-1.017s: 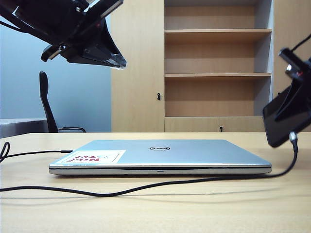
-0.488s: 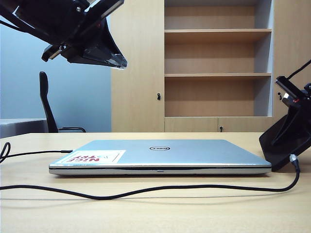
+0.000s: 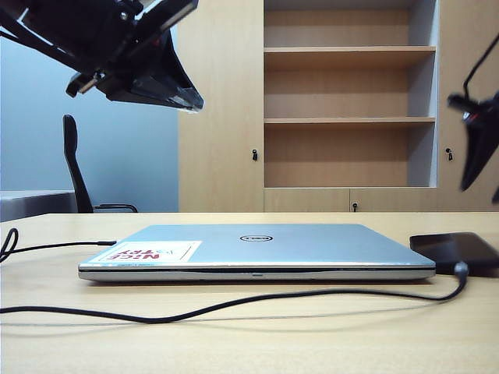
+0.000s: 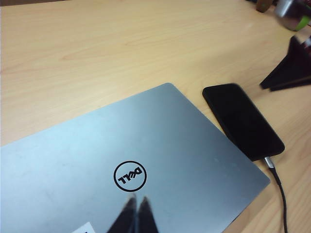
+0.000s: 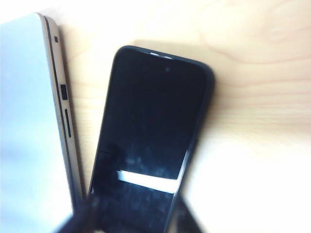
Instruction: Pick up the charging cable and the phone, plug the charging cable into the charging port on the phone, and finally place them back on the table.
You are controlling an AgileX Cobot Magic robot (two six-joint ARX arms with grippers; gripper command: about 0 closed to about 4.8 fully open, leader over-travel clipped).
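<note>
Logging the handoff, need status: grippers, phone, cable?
Left gripper shut, above laptop. Right gripper open, raised. Phone flat on table, charging cable plugged in.

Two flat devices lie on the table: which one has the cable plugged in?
The phone, the small black slab beside the laptop; the charging cable enters its short end.

Light: bright, even, indoor.
Glare: washed-out tabletop (image 5: 252,184) lower right of right wrist view.
Blur: right claw (image 3: 477,148) smeared; wrist-view fingertips (image 4: 135,218) soft.
</note>
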